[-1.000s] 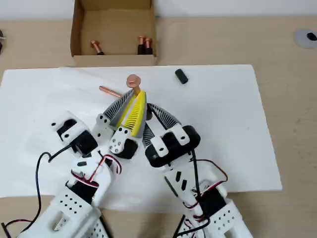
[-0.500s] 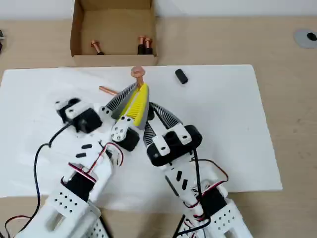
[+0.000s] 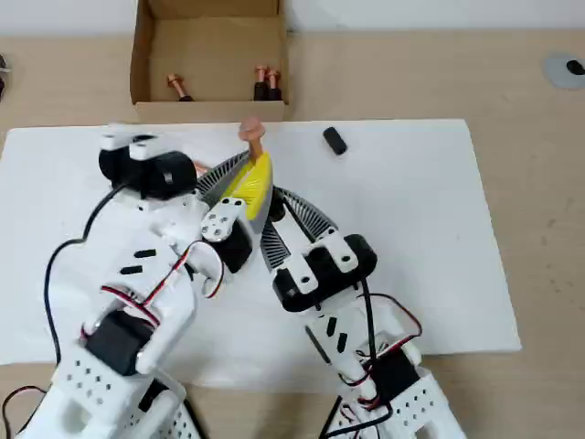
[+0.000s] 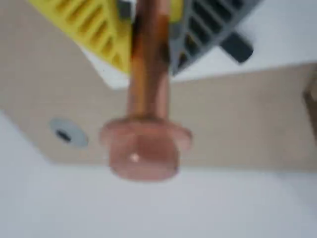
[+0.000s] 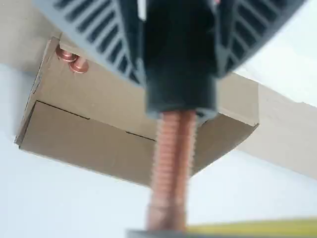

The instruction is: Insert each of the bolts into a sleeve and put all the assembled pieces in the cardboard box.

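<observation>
My left gripper (image 3: 252,166), with one yellow and one grey finger, is shut on a copper bolt (image 3: 250,137) whose head points toward the cardboard box (image 3: 142,64). The left wrist view has the bolt (image 4: 146,99) clamped between those fingers (image 4: 94,25). My right gripper (image 3: 273,207) is shut on a black sleeve (image 5: 179,74), and the bolt's threaded shaft (image 5: 171,163) runs out of that sleeve. A loose black sleeve (image 3: 335,141) lies on the white mat. Another bolt (image 3: 197,166) lies partly hidden beside the left arm. Three assembled pieces (image 3: 265,84) lie in the box.
The white mat (image 3: 411,238) covers the wooden table, with open room on its right half. A grey disc (image 3: 563,69) sits at the far right of the table. The box stands just beyond the mat's far edge, close to the held bolt.
The left arm's wrist has swung up and toward the box, tilting the gripper. The bolt's head has shifted slightly nearer the box. The right arm has hardly moved.
</observation>
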Action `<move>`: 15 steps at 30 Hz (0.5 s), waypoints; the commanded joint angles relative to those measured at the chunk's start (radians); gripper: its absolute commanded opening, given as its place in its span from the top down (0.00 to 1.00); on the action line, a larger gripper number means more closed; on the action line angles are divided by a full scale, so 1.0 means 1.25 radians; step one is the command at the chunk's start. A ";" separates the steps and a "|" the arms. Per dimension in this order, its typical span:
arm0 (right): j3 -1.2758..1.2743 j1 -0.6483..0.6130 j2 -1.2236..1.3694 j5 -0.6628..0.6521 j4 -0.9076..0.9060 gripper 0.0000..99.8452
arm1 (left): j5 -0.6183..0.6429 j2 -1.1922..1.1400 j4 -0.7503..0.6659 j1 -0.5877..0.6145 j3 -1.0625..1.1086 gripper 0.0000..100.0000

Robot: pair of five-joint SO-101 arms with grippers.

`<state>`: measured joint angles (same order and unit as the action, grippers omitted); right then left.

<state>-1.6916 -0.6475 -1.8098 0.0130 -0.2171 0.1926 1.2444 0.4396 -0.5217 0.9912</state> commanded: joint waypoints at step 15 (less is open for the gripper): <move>0.019 0.007 -0.096 -0.007 -0.032 0.99 | -0.002 0.085 0.314 -0.209 -0.295 0.99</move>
<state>-1.6932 -0.6490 -1.8098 0.0100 -0.2570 0.1987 1.3410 0.8324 -0.7795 0.6797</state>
